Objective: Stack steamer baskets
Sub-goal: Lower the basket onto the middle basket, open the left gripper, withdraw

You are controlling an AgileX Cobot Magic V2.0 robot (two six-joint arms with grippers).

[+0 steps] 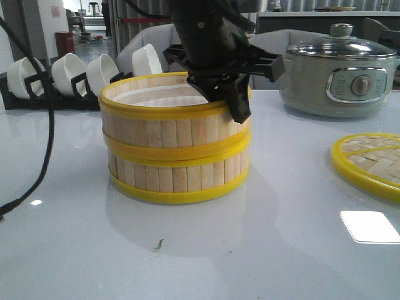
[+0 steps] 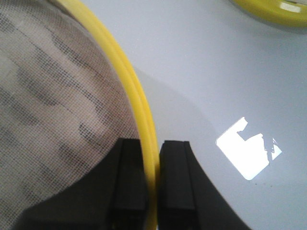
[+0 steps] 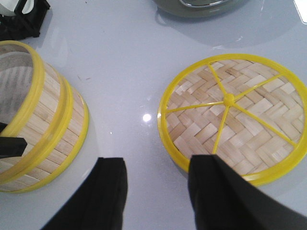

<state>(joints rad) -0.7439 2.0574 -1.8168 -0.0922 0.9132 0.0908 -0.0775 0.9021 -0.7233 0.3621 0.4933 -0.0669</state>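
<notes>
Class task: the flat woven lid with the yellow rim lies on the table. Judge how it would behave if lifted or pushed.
The woven lid is probably light, being thin bamboo strips in a plastic rim. It lies flat, so it is unlikely to roll or tip. On the glossy table it may slide readily when pushed.

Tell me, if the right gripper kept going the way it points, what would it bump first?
Probably the bare table. The right gripper is open, with the woven lid just beside its path, though depth is hard to judge.

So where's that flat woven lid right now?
The woven lid lies flat on the table at the right edge of the front view, right of the stacked steamer baskets and in front of the grey electric pot.
</notes>
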